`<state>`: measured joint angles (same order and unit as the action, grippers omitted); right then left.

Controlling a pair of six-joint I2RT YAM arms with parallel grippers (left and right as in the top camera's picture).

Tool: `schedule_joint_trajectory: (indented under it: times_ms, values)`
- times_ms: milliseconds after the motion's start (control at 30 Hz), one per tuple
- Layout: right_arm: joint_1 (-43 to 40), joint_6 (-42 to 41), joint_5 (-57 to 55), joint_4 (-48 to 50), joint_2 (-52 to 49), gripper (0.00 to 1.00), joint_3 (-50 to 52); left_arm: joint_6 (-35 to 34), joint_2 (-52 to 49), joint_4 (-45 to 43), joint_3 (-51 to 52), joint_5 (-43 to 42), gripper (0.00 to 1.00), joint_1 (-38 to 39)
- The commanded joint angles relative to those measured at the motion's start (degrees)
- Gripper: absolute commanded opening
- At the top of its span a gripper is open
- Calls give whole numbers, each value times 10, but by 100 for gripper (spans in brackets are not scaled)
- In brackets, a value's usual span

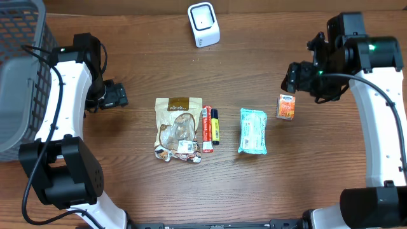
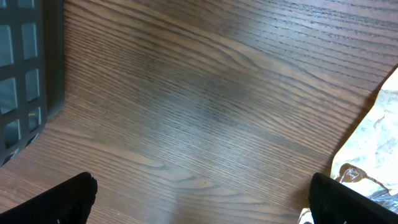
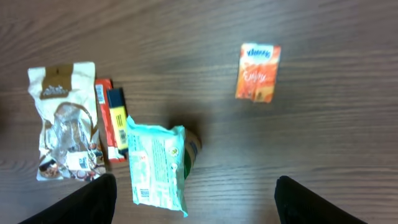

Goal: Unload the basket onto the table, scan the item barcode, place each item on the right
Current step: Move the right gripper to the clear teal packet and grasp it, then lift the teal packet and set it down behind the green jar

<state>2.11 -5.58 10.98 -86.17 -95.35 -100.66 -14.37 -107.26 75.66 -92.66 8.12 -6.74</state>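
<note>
Right gripper (image 3: 196, 202) hangs open and empty above the wooden table (image 1: 318, 165), with the small orange carton (image 3: 257, 72) lying flat ahead of it, clear of both fingers. Left gripper (image 2: 202, 199) is also wide open, near the grey basket (image 2: 25, 74). The teal wipes pack (image 1: 252, 131), red stick (image 1: 207, 129), yellow stick (image 1: 215, 125) and brown snack bag (image 1: 178, 129) lie in a row, and the white scanner (image 1: 203, 24) stands at the far edge

mock shop checkout: scanner (image 1: 203, 24), basket (image 1: 19, 28)
</note>
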Motion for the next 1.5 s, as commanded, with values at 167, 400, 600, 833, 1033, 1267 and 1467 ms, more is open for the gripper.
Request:
schedule_joint_trajectory:
  times_ms: [167,400,600,833,1033,1267,1467]
  values:
    - [40,3,50,94,-7,79,180,11,-4,1,-7,-2,100,8]
    - [60,16,87,141,-8,77,245,11,-4,1,-7,-2,100,8]
    - [60,16,87,186,-8,69,295,11,-4,1,-7,-2,100,8]
    - [60,16,89,227,-8,48,327,11,-4,1,-7,-2,100,8]
    - [60,16,106,227,-7,25,327,11,-4,1,-7,-2,100,8]
    - [60,75,191,222,3,4,325,11,-4,1,-7,-2,100,8]
    - [52,73,261,232,44,4,289,11,-4,1,-7,-2,100,8]
